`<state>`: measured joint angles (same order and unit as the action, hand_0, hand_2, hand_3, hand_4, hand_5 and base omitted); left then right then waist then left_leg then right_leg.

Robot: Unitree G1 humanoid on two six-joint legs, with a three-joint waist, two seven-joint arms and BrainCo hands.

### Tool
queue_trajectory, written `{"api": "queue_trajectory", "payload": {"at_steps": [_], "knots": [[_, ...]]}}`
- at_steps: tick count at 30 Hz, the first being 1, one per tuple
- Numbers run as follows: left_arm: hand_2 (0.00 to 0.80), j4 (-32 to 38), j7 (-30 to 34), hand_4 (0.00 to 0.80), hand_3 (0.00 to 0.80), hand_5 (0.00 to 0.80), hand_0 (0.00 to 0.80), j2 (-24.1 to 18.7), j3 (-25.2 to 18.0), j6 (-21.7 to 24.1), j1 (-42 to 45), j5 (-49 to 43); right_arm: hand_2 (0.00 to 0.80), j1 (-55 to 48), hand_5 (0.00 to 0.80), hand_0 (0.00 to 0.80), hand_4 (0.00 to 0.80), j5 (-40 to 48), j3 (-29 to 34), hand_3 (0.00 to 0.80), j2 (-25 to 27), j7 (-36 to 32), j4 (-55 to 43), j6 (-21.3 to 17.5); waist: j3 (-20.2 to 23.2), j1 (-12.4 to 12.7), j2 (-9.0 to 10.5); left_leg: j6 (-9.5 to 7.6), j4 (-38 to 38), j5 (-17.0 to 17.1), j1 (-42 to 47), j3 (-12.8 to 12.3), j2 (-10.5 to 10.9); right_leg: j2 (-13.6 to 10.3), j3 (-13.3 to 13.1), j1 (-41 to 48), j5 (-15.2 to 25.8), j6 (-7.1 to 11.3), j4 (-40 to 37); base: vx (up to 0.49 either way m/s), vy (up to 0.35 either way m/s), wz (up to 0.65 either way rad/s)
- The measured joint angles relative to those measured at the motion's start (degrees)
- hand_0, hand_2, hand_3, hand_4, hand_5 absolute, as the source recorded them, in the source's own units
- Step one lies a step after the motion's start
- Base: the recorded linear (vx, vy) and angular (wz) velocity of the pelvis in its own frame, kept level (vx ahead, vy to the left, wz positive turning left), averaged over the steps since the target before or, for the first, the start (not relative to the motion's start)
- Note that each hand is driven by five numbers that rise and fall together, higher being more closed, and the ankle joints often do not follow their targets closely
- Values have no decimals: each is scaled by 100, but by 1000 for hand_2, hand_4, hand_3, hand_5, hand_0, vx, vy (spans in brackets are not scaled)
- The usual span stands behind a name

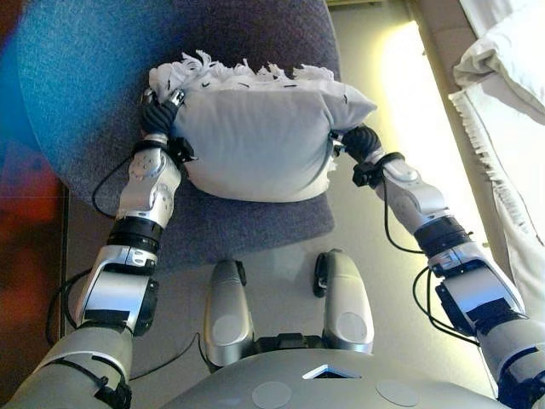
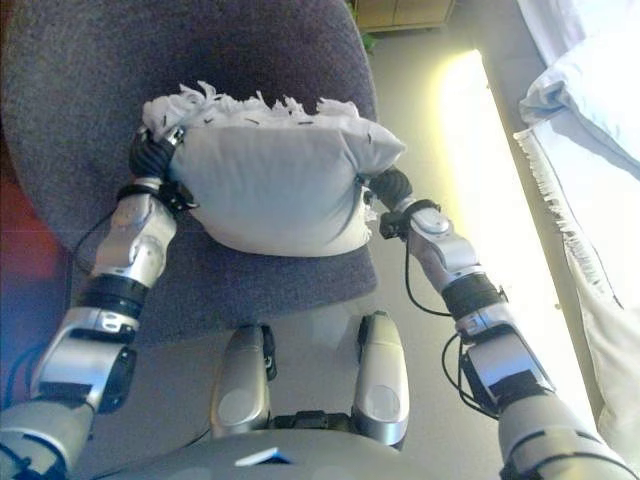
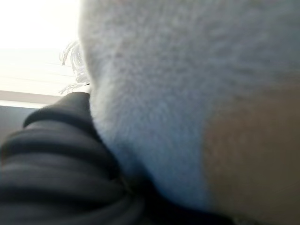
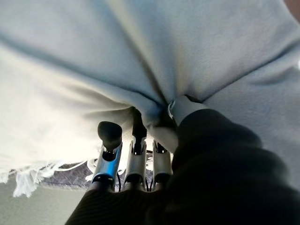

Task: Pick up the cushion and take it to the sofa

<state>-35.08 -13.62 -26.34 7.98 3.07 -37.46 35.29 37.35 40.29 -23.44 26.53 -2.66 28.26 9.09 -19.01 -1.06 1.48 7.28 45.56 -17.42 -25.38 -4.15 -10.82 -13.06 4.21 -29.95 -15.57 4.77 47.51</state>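
Note:
A pale grey cushion (image 1: pixel 255 141) with a white fringe along its far edge is over the seat of a grey upholstered chair (image 1: pixel 85 94). My left hand (image 1: pixel 157 115) presses against its left end and my right hand (image 1: pixel 362 141) against its right end. In the right wrist view the fingers (image 4: pixel 110 136) lie under the cushion (image 4: pixel 140 47) and the thumb (image 4: pixel 183 108) digs into the cloth, pinching a fold. In the left wrist view the cushion (image 3: pixel 187 93) fills the picture against the hand's dark cover (image 3: pixel 56 159). I cannot tell whether the cushion rests on the seat.
A white sofa (image 1: pixel 511 128) with a white pillow (image 1: pixel 511 47) and a fringed throw runs along the right edge. A strip of sunlit floor (image 1: pixel 409 102) lies between the chair and the sofa. A wooden cabinet (image 2: pixel 400 12) shows at the far side.

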Motion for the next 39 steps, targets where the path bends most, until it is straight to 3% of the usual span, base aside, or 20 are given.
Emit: {"api": "queue_trajectory", "payload": {"at_steps": [12, 17, 27, 28, 29, 39], "knots": [[800, -1099, -39, 800, 800, 800, 800, -326, 462, -281, -1076, 499, 800, 1081, 800, 800, 800, 534, -462, 800, -79, 60, 949, 82, -21, -125, 10, 2, 208, -2, -251, 19, 24, -53, -50, -261, -11, -2, 222, 16, -11, 0], [800, -1821, 18, 800, 800, 800, 800, -431, 732, -612, -1773, 692, 800, 1477, 800, 800, 800, 692, -673, 800, -107, -18, 1320, 94, -24, -209, 4, 0, 227, 6, -348, 24, 30, -65, -63, -377, -21, 17, 270, 0, 0, 0], [800, -2513, 150, 800, 800, 800, 800, -523, 934, -620, -2282, 1076, 800, 1897, 800, 800, 800, 870, -782, 800, -269, -62, 1720, 127, -59, -288, -55, 2, 248, 8, -438, -38, 43, -64, -140, -530, 7, -2, 302, 10, 5, -2], [483, -2529, 165, 483, 483, 483, 483, -521, 934, -619, -2287, 1138, 442, 1919, 442, 442, 442, 869, -792, 442, -269, -62, 1750, 127, -60, -287, -56, 2, 248, 8, -438, -38, 43, -64, -140, -531, 6, -3, 307, 69, -12, 0], [0, -2545, 179, 0, 0, 0, 0, -520, 933, -617, -2290, 1202, 0, 1931, 0, 0, 0, 869, -792, 0, -272, -59, 1779, 127, -60, -286, -56, 2, 248, 8, -437, -37, 42, -63, -140, -531, 5, -2, 309, 66, -13, 0], [0, -2531, 223, 0, 0, 0, 0, -518, 916, -456, -2339, 1507, 0, 1991, 0, 0, 0, 873, -788, 0, -261, 215, 1795, 125, -60, -289, -56, -4, -52, 137, -305, -62, 82, -55, -125, -400, 134, 8, 33, 43, -3, 0]]}}
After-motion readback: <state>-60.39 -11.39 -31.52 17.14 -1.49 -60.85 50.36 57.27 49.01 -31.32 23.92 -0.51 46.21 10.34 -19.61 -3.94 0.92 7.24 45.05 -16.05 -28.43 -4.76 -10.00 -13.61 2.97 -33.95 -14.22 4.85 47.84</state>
